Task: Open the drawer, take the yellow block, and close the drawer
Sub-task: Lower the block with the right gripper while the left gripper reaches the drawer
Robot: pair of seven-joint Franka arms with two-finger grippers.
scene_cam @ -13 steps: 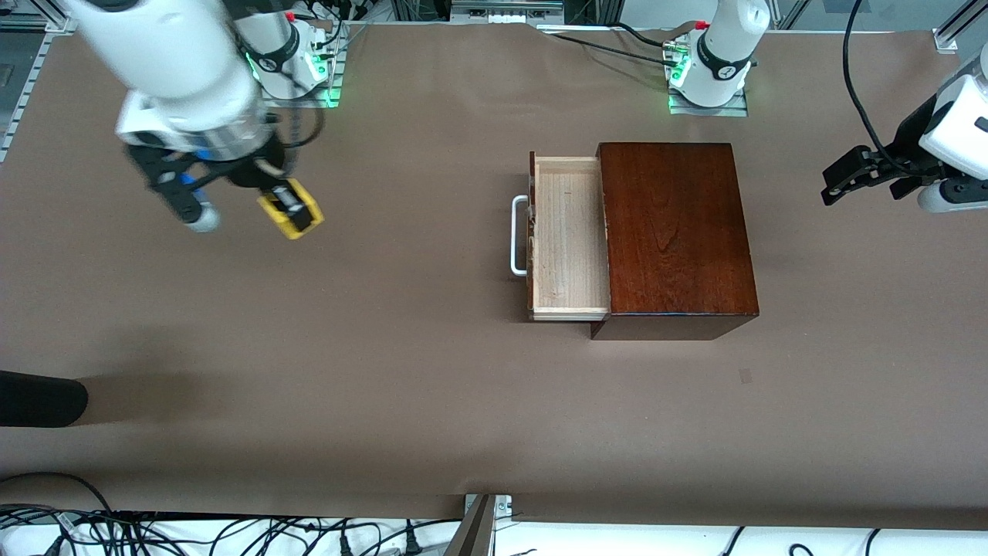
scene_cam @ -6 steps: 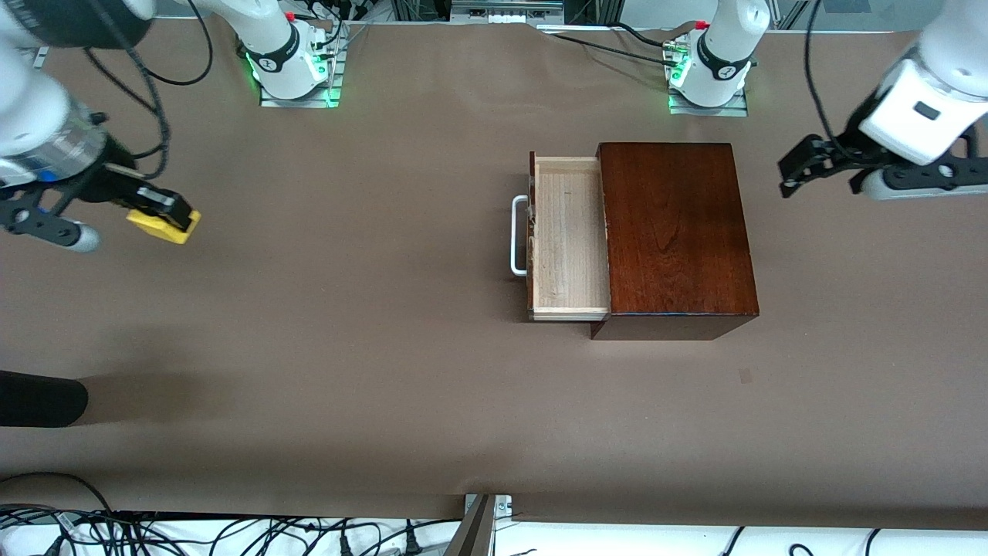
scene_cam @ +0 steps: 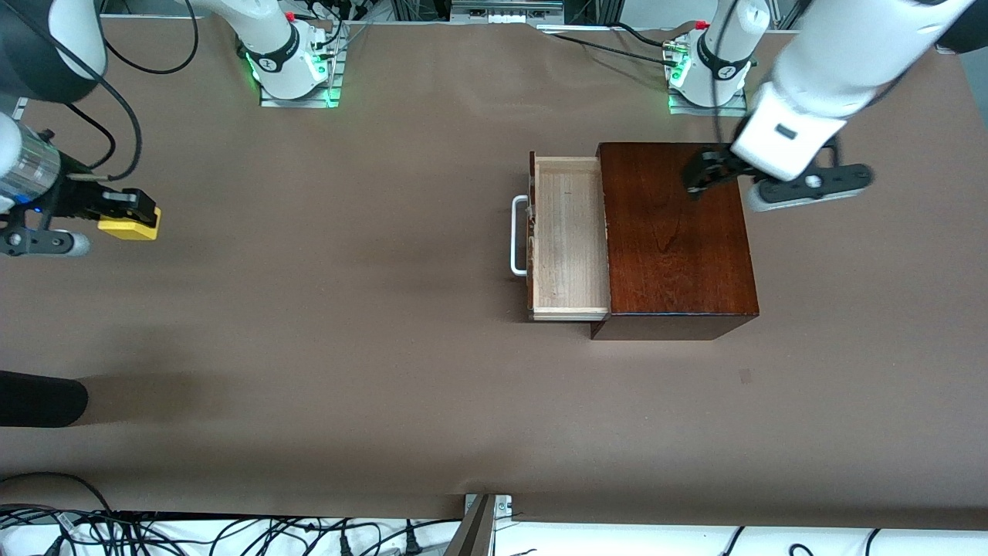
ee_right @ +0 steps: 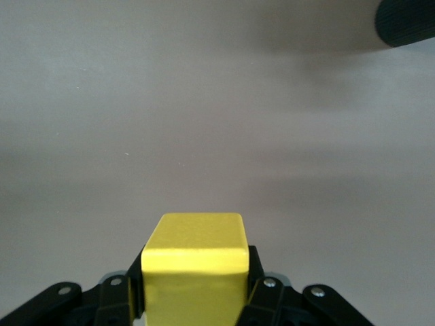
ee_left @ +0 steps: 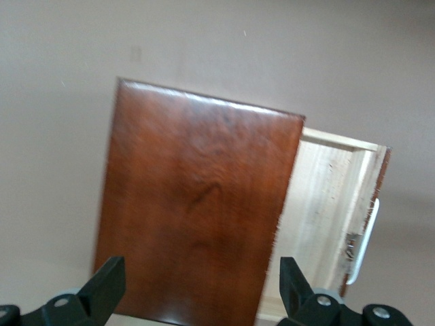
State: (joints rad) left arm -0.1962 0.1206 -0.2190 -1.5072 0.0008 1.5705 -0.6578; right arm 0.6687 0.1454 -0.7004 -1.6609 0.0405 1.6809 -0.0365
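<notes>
Change since the earlier frames: the left gripper (scene_cam: 698, 179) has swung in from the left arm's end of the table and is now over the top of the wooden box (scene_cam: 675, 232); the right gripper (scene_cam: 131, 215) has carried the yellow block (scene_cam: 130, 225) outward to the right arm's end of the table. The box and drawer lie as before.

Surface: one brown sheet covers the table (scene_cam: 347, 347), plain and matte, with a small darker mark nearer the front camera than the box. Cables trail along the table's edge nearest the front camera. A dark rounded object (scene_cam: 38, 398) juts in at the right arm's end. Both arm bases stand on metal plates lit green.

Drawer (scene_cam: 567, 239): pulled out of the dark reddish-brown box toward the right arm's end, pale wood interior with nothing visible in it. Its front and white loop handle (scene_cam: 519, 235) face the right arm's end. The drawer front runs long from the bases' edge toward the front camera; the slide axis runs across the table between the two arms' ends.

Yellow block: clamped between the right gripper's fingers (ee_right: 262, 285), raised over bare table, top face level, well apart from the box.

Left gripper: jaws wide apart, holding nothing, fingertips (ee_left: 102, 288) spanning the box top in the left wrist view.
</notes>
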